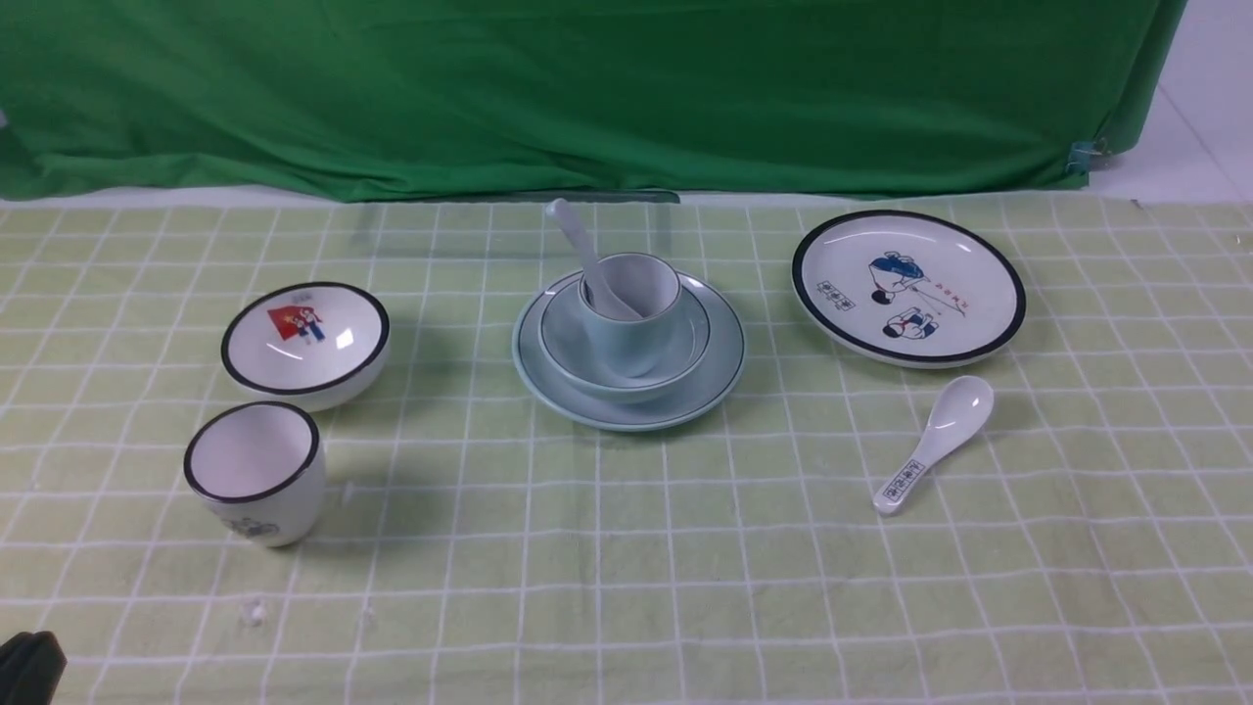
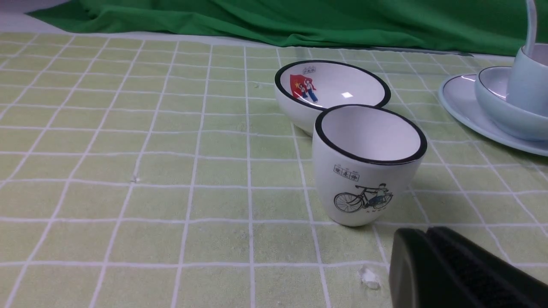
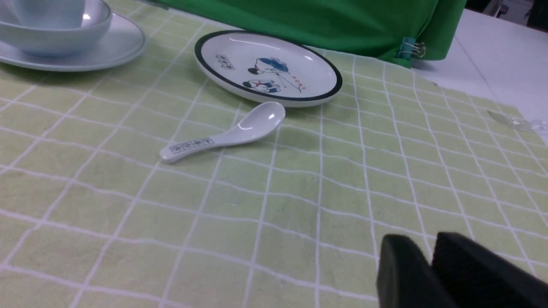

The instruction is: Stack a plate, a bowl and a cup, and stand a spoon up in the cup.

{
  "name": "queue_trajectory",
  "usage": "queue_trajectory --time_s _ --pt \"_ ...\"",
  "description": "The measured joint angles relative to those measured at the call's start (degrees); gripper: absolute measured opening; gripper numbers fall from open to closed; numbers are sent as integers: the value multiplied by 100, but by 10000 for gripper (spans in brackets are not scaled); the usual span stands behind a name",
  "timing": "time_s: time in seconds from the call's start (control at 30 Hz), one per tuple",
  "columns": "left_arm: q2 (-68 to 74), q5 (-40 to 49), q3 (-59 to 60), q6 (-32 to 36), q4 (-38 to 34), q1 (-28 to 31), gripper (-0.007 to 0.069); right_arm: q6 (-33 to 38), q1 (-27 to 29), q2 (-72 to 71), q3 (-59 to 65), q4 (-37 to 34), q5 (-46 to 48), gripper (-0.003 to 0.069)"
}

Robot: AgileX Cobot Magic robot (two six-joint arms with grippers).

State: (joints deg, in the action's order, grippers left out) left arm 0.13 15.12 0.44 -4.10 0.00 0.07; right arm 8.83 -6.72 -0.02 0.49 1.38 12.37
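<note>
- Green cloth hangs behind a desk (image 1: 685, 607) covered in pale green checked fabric.
- Dead centre sits the pale blue plate (image 1: 710, 382), well ahead of both arms and about midway between them, so neither looks nearer.
- Pale blue bowl (image 1: 675, 357) rests in that plate.
- Pale blue cup (image 1: 626, 333) stands in the bowl.
- Pale spoon (image 1: 578, 245) stands in the cup, handle leaning up and to the left; the stack looks complete.
- Left gripper (image 2: 428, 246) raised by the printed cup (image 2: 364, 171), jaws closed, empty.
- Right gripper (image 3: 430, 256): jaws nearly together, holding nothing.
</note>
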Motion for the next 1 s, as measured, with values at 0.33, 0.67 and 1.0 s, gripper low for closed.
queue_trajectory --time_s 0.33,0.67,1.0 --pt "0 -5 0 12 0 0 -29 0 0 0 0 0 0 175" --pt "0 -5 0 61 0 0 -29 0 0 0 0 0 0 193" --pt "0 -5 0 76 0 0 -29 0 0 0 0 0 0 208"
